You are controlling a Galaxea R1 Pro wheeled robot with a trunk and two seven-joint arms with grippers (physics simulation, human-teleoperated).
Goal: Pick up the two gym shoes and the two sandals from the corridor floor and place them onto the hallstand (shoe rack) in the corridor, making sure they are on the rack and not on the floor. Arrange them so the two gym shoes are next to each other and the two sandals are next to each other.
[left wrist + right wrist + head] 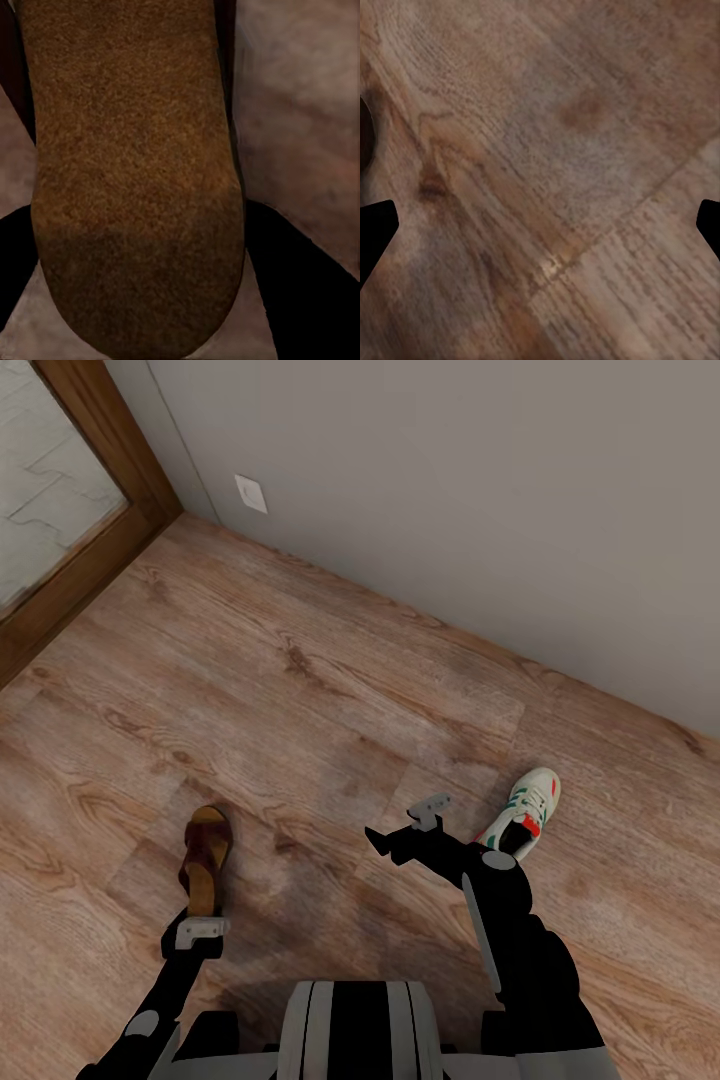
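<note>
Right, you're on the sandal pickup: left gripper (203, 930) jaws straddle the sandal (204, 858) heel on the corridor floor (330, 690), whether pinching I cannot tell; right gripper (405, 830) spread, gym shoe (522, 815) beside it; confirm grip, then lift.

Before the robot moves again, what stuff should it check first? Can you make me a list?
1. Left pincer sits at the heel end of the sandal: ok.
2. Sandal between the left fingers: ok.
3. Firm grip on the sandal: cannot tell.
4. Right pincer open with nothing in it: ok.
5. Gym shoe off the floor: not ok.
6. Shoe rack near enough: cannot tell.
</note>
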